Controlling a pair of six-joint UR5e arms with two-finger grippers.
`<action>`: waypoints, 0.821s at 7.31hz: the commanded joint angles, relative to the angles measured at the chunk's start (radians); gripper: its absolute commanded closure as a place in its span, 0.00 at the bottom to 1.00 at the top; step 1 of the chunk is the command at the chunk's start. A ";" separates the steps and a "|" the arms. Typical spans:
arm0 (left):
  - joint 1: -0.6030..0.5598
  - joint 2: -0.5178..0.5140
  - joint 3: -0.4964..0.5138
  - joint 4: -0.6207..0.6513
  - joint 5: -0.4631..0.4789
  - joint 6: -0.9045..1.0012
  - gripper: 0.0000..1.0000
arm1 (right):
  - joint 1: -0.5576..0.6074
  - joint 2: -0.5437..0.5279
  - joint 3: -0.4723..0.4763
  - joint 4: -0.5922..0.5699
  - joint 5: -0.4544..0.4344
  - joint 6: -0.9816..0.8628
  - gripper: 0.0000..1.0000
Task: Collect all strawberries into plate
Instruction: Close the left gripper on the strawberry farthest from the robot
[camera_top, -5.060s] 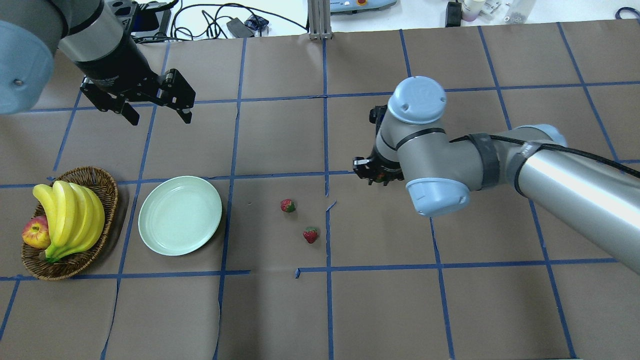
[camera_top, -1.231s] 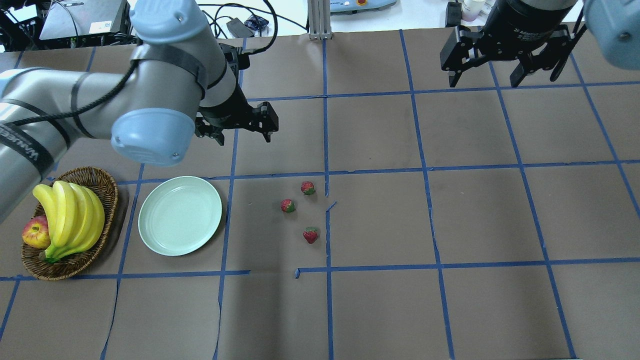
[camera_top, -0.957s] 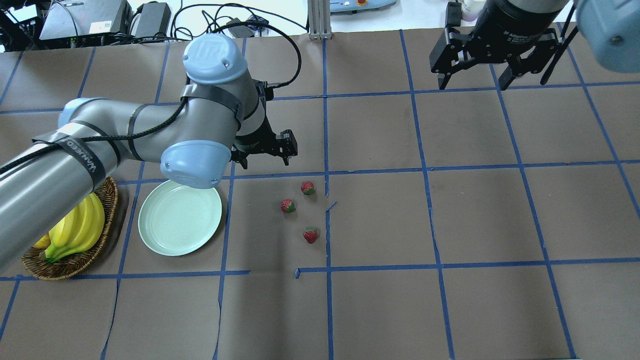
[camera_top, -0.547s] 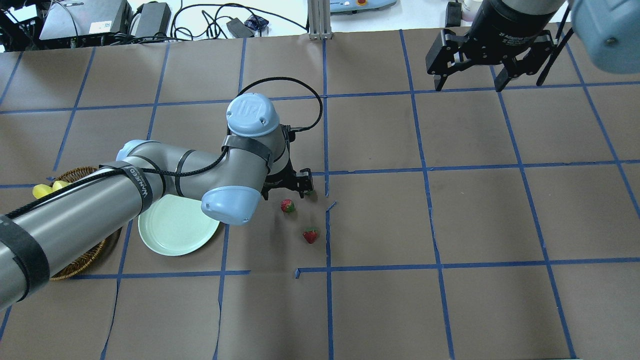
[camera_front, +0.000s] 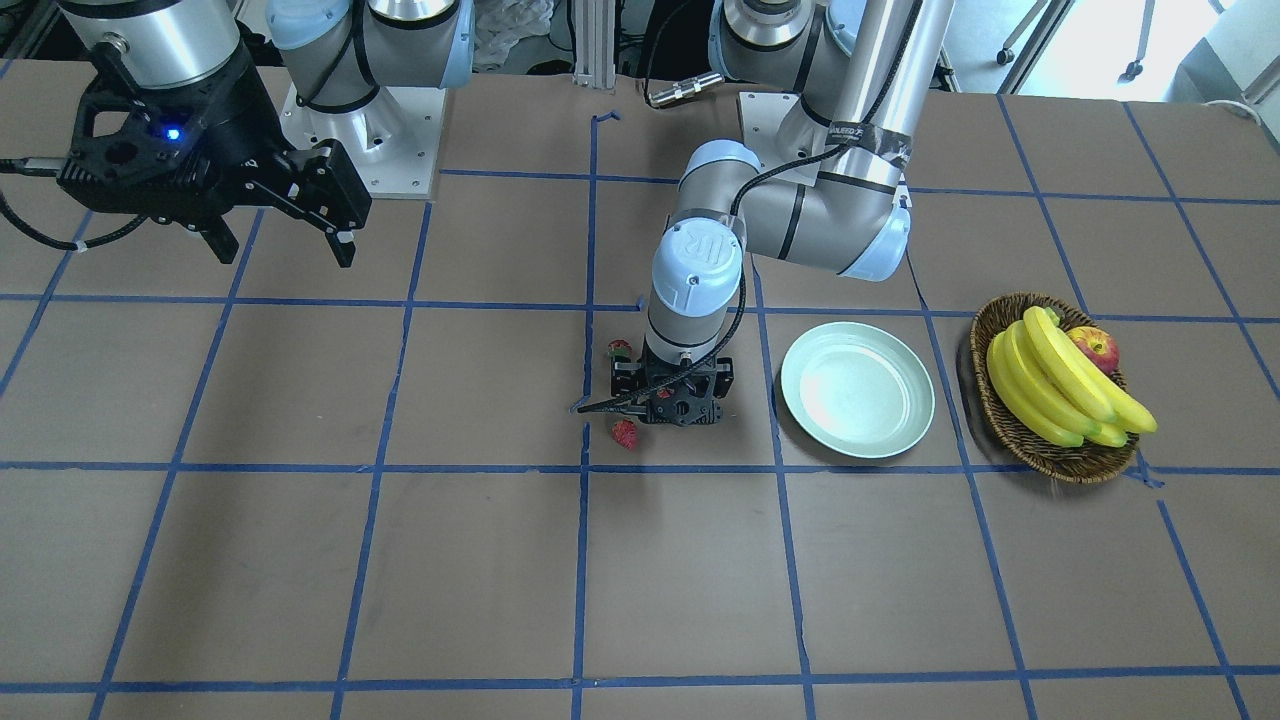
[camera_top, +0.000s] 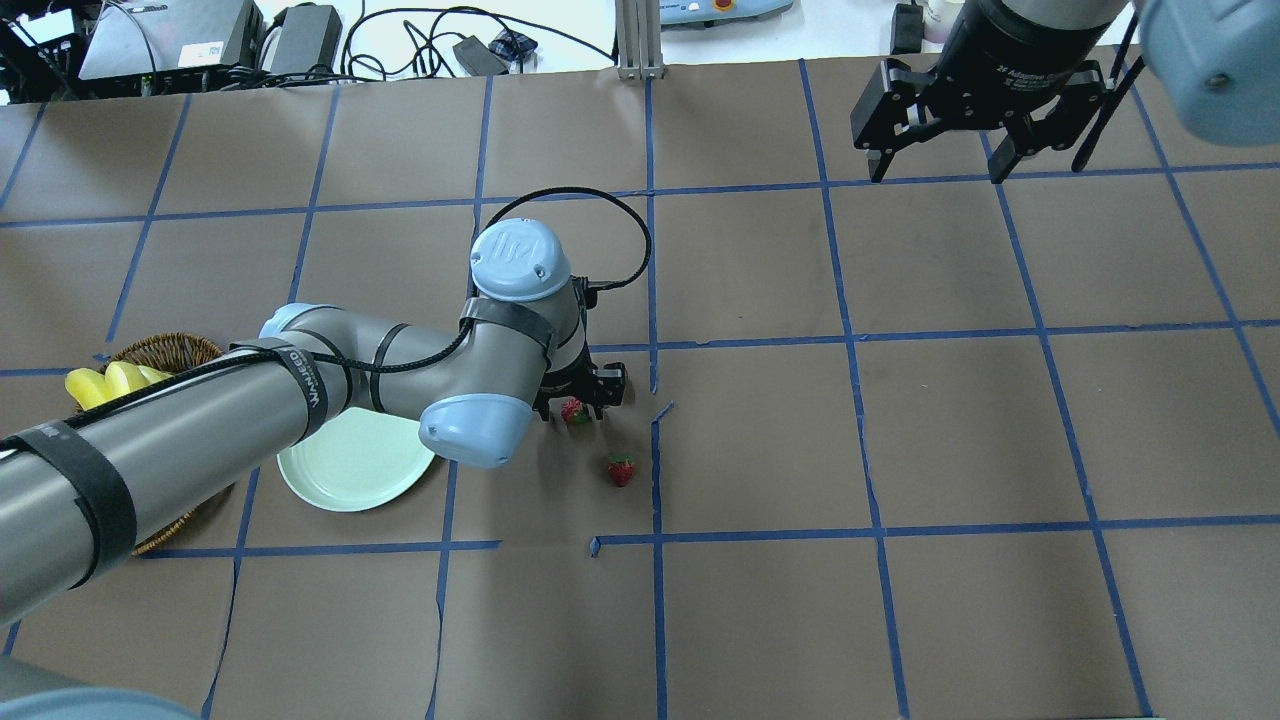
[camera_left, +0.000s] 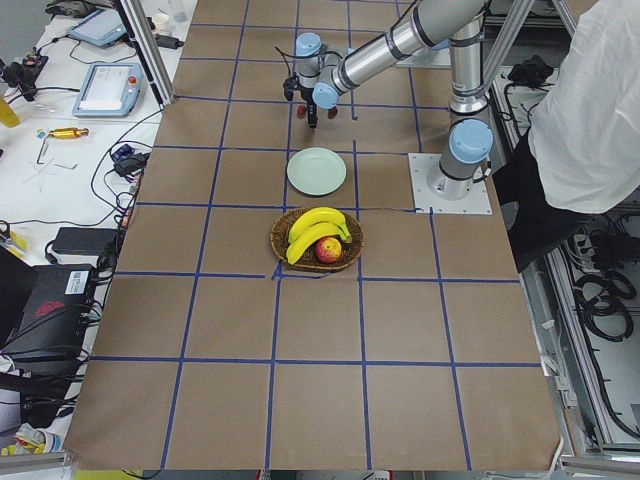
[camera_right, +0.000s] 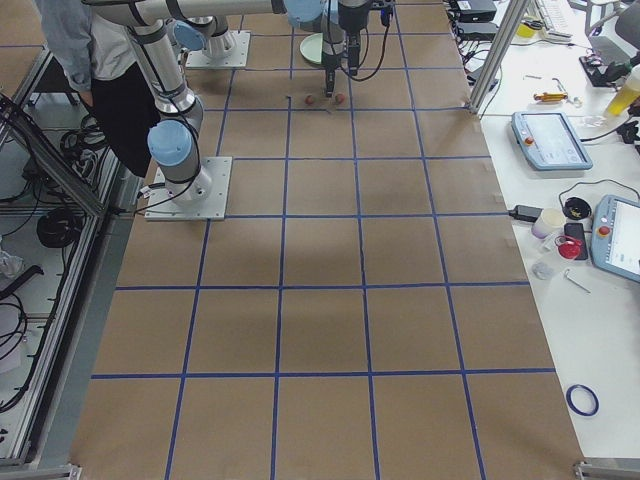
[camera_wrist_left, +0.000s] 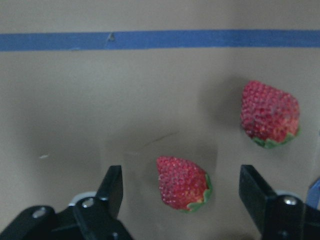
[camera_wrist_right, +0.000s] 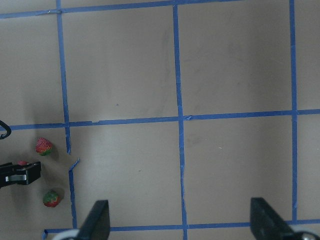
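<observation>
My left tool is low over the bench, with its two fingers apart. One strawberry lies on the bench between the fingers, and I can see a gap on each side of it. A second strawberry lies near, just outside one finger. The third strawberry lies on the robot's side of the tool, a little way off. All three berries lie on the bench, apart from the plate. The plate sits near the tool, between it and the basket with the bananas and an apple. From above, my left arm hides part of the plate and most of the basket. My right tool hangs up in the air over the far right of the bench, fingers apart, well away from the berries. A person stands by the robot's base.
</observation>
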 joint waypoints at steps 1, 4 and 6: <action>0.000 0.003 0.007 0.000 0.008 0.006 1.00 | 0.000 0.002 0.000 -0.002 -0.002 0.001 0.00; 0.079 0.079 0.021 -0.073 0.129 0.217 1.00 | 0.000 0.002 -0.002 -0.002 -0.003 0.001 0.00; 0.224 0.161 0.012 -0.182 0.183 0.355 1.00 | 0.002 0.002 -0.002 0.001 0.003 0.001 0.00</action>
